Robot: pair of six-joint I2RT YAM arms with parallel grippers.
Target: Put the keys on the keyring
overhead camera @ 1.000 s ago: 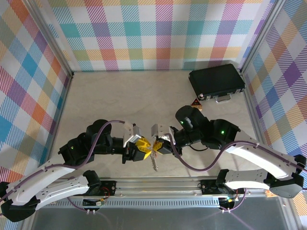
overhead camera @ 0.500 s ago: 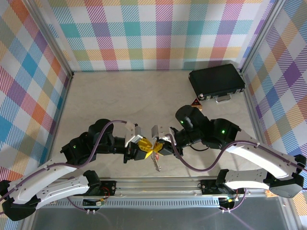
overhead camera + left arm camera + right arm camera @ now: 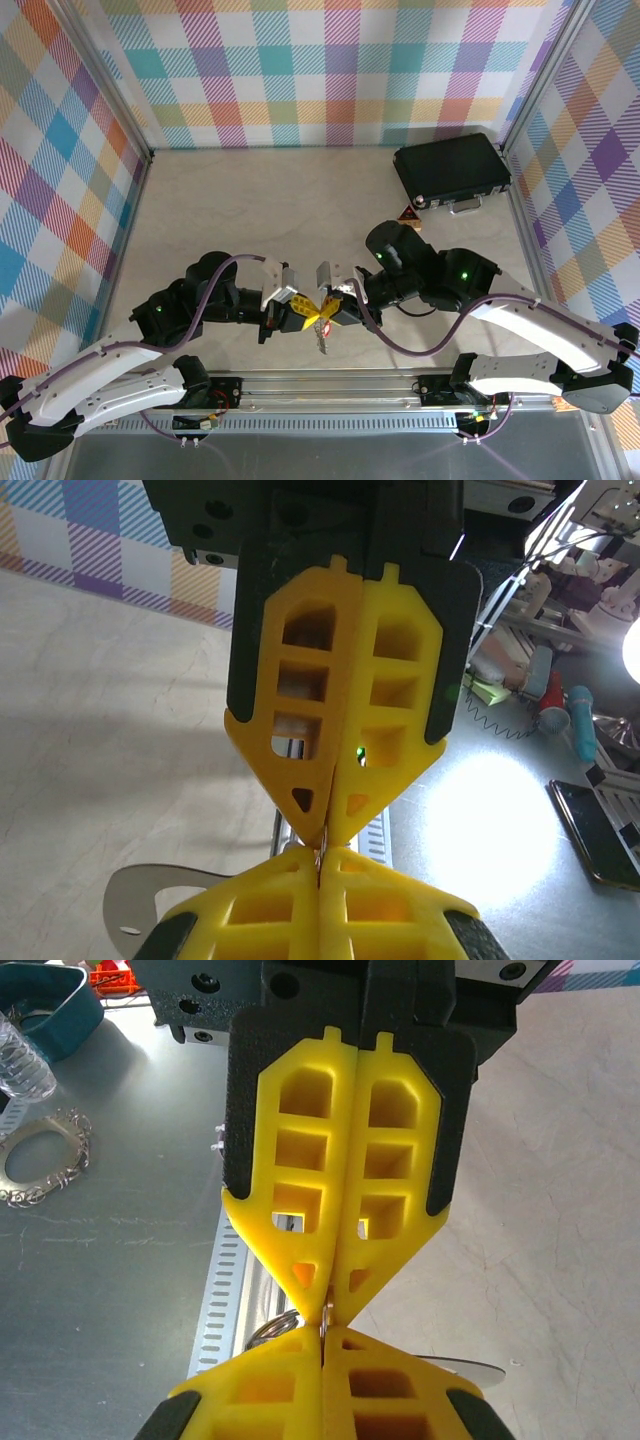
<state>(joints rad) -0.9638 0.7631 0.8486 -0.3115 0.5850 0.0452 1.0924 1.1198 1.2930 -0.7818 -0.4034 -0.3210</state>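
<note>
My left gripper (image 3: 314, 313) and right gripper (image 3: 329, 311) meet tip to tip high above the table's near edge. Both are shut on the same thin strip of silvery metal. This is the keyring (image 3: 322, 340), whose loose end hangs below the tips. In the left wrist view my own fingertips (image 3: 290, 865) press together under the right gripper's yellow fingers (image 3: 340, 680), with a metal edge between them and a flat silvery part (image 3: 135, 905) at lower left. The right wrist view shows a coiled ring (image 3: 268, 1328) and a flat silvery part (image 3: 470, 1368) beside my shut right gripper (image 3: 322, 1335). A red-headed key is visible just below the tips.
A black case (image 3: 452, 170) lies at the back right with a small orange-brown triangular block (image 3: 408, 214) just in front of it. Checked walls close in the table on three sides. The metal rail (image 3: 330, 385) runs along the near edge right below the grippers.
My left gripper stayed at the right gripper's tips and closed its fingers there. The hanging keyring swung slightly. The right arm stayed put.
</note>
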